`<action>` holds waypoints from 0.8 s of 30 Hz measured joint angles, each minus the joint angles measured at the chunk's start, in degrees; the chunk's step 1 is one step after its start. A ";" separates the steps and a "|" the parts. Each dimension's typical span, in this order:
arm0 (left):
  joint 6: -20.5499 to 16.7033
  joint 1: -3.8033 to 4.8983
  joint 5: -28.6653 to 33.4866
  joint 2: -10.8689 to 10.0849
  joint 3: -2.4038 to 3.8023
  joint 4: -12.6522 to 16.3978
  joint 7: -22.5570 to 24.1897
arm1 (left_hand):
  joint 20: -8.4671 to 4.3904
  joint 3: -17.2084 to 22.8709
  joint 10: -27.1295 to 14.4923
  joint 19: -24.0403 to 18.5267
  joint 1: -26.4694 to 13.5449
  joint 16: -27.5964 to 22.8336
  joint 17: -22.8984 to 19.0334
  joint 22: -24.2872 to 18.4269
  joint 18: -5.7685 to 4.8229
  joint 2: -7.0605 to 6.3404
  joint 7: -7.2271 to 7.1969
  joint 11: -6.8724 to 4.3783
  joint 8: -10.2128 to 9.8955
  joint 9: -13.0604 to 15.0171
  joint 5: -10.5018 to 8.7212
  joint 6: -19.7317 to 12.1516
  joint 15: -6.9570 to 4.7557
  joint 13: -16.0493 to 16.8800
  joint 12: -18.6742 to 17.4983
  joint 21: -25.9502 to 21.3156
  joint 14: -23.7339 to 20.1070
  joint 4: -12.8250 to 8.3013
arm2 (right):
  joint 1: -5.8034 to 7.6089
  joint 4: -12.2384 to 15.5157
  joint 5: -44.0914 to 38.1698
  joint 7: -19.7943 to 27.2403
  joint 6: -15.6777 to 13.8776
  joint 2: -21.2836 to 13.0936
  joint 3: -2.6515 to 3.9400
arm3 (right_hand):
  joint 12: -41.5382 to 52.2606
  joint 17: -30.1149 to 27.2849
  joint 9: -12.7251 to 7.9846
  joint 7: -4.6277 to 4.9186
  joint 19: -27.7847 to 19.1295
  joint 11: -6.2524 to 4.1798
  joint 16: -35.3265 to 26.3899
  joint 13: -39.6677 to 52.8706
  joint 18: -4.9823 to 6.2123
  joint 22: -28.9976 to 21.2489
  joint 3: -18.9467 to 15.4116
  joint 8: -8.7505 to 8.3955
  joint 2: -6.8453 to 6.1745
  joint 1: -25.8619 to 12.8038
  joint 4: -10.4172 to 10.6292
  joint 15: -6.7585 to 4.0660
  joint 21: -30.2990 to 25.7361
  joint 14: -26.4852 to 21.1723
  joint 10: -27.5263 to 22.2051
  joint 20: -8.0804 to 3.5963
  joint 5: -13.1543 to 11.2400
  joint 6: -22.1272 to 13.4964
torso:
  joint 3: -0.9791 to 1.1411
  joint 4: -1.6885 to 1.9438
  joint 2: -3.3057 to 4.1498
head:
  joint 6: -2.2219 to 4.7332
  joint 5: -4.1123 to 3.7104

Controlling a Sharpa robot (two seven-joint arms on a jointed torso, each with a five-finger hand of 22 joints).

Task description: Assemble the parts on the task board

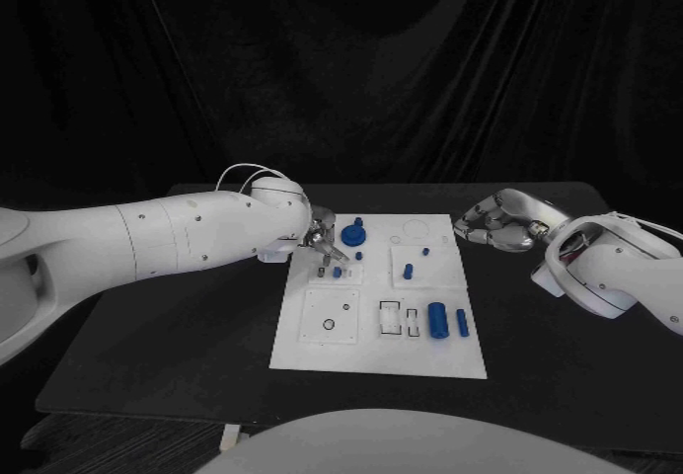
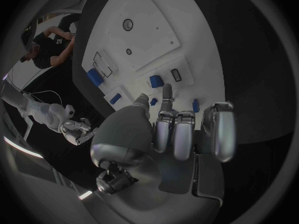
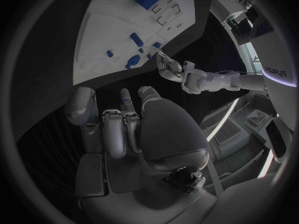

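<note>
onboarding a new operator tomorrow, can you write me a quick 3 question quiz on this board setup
1. True or false: the right hand rests on the task board.
2. Which hand is over the board's far left part, fingers pointing down near a small blue peg? A) left hand B) right hand C) neither
3. Fill in: the two blue cylinders lying side by side sit near the board's ____ edge, as the head view shows it.

Key
1. False: it hangs beside the board's far right corner, over the black table, fingers curled with nothing seen in them.
2. A
3. right
</note>
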 measured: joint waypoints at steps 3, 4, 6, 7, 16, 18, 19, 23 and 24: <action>-0.20 -0.16 0.00 0.16 0.00 -0.04 0.00 | 0.00 0.16 0.00 0.00 0.00 0.00 0.00 0.00 0.00 0.00 0.00 0.00 0.00 -0.06 0.27 0.00 0.00 0.00 0.00 0.00 0.00 -0.16 | -0.13 -0.11 0.00 -0.01 0.12 0.04 0.00 | 0.00 0.00 0.00 0.00 0.00 0.00 0.00 0.00 0.01 0.00 0.00 0.00 0.00 0.00 0.00 0.00 0.00 0.00 0.00 0.00 0.00 0.00 | 0.00 -0.03 0.00 | 0.00 0.03; -0.24 -0.21 0.00 0.20 0.00 -0.04 -0.01 | 0.00 0.24 0.00 0.00 0.00 0.00 0.00 0.00 0.00 0.00 0.00 0.00 0.00 -0.06 0.29 0.00 0.00 0.00 0.00 0.00 0.00 -0.24 | -0.17 -0.13 0.00 -0.01 0.15 0.05 0.00 | 0.00 0.00 0.00 0.00 0.00 0.00 0.00 0.00 0.00 0.00 0.00 0.00 0.00 0.00 0.00 0.00 0.00 0.00 0.00 0.00 0.00 0.00 | 0.00 -0.03 -0.01 | 0.00 0.04; -0.30 -0.37 0.00 0.29 0.00 -0.04 -0.05 | 0.00 0.24 0.00 0.00 0.22 0.00 0.00 0.00 0.00 -0.22 0.20 0.00 0.00 -0.06 0.31 0.20 0.00 0.00 0.00 0.00 0.00 -0.24 | -0.24 -0.21 0.00 -0.02 0.22 0.10 0.00 | 0.00 0.00 0.00 0.00 0.00 0.00 0.00 0.00 0.00 0.00 0.00 0.00 0.00 0.00 0.00 0.00 0.00 0.00 0.00 0.00 0.00 0.00 | 0.00 -0.04 -0.01 | 0.00 0.06; -0.32 -0.44 0.00 0.32 0.00 -0.04 -0.08 | 0.00 0.33 0.00 0.00 0.22 0.00 0.00 0.00 0.00 -0.22 0.20 0.00 0.00 -0.06 0.51 0.20 0.00 0.00 0.00 0.00 0.00 -0.33 | -0.27 -0.24 0.00 -0.02 0.25 0.12 0.00 | 0.00 0.00 0.00 0.00 0.00 0.00 0.00 0.00 0.00 0.00 0.00 0.00 0.00 0.00 0.00 0.00 0.00 0.00 0.00 0.00 0.00 0.00 | 0.00 -0.04 -0.02 | 0.00 0.06; -0.32 -0.92 0.01 0.36 -0.01 0.06 -0.39 | 0.00 0.56 0.00 0.00 0.22 0.00 0.00 -0.01 0.00 -0.22 -0.01 0.00 0.00 -0.06 0.64 1.04 0.00 0.00 0.00 0.00 0.00 -0.55 | -0.41 -0.46 0.00 -0.05 0.53 0.34 0.00 | 0.00 0.00 -0.01 0.00 0.00 0.00 0.00 0.00 0.00 0.00 0.16 0.00 -0.25 0.25 -0.16 0.00 -0.32 0.00 0.00 0.00 0.00 0.00 | 0.01 -0.04 -0.02 | 0.00 0.08; -0.32 -1.06 0.01 0.40 -0.01 0.03 -0.48 | 0.00 0.56 0.00 0.00 0.22 0.00 0.00 -0.01 0.00 -0.22 -0.02 0.00 0.00 -0.06 0.73 1.04 0.00 0.00 0.00 0.00 0.00 -0.55 | -0.46 -0.55 0.00 -0.06 0.58 0.39 0.00 | 0.00 0.00 -0.01 0.00 0.00 0.00 0.00 0.00 0.00 0.00 0.16 0.00 -0.24 0.25 -0.16 0.00 -0.32 0.00 0.00 0.00 0.00 0.00 | 0.01 -0.04 -0.02 | 0.00 0.15; -0.32 -1.13 0.01 0.42 -0.01 0.00 -0.52 | 0.00 0.56 0.00 0.00 0.23 0.00 0.00 -0.01 0.00 -0.22 -0.01 0.00 0.00 -0.06 0.73 1.04 0.00 0.00 0.00 0.00 0.00 -0.56 | -0.48 -0.57 0.00 -0.06 0.60 0.41 0.00 | 0.00 0.00 -0.01 0.00 0.00 0.00 0.00 0.00 0.00 0.00 0.16 0.00 -0.24 0.25 -0.16 0.00 -0.32 0.00 0.00 0.00 0.00 0.00 | 0.01 -0.04 -0.02 | 0.00 0.18; -0.32 -1.44 0.02 0.46 -0.01 -0.03 -0.68 | 0.00 0.95 0.00 0.00 0.71 0.00 0.00 -0.01 0.01 -0.20 -0.22 0.00 0.00 -0.06 1.47 1.25 0.00 0.00 0.00 -0.02 0.00 -0.95 | -0.54 -0.66 0.00 -0.08 0.69 0.46 0.00 | 0.00 0.00 -0.01 0.00 0.00 0.00 0.00 0.00 0.00 -0.01 0.32 0.00 -0.25 0.25 0.00 0.00 -0.32 0.00 0.00 0.00 0.00 0.00 | 0.01 -0.04 -0.02 | 0.00 0.20; -0.32 -1.49 0.02 0.46 -0.01 -0.03 -0.71 | 0.00 1.11 0.00 0.00 0.70 0.00 0.00 -0.01 0.01 -0.20 -0.22 0.00 0.00 -0.06 1.83 1.25 0.00 0.00 0.00 -0.21 0.00 -1.10 | -0.56 -0.67 0.00 -0.08 0.71 0.47 0.00 | 0.00 0.00 -0.01 0.00 0.00 0.00 0.00 0.00 0.00 0.00 0.32 0.00 -0.24 0.25 0.00 0.00 -0.32 0.00 0.00 0.00 0.00 0.00 | 0.01 -0.04 -0.02 | 0.00 0.20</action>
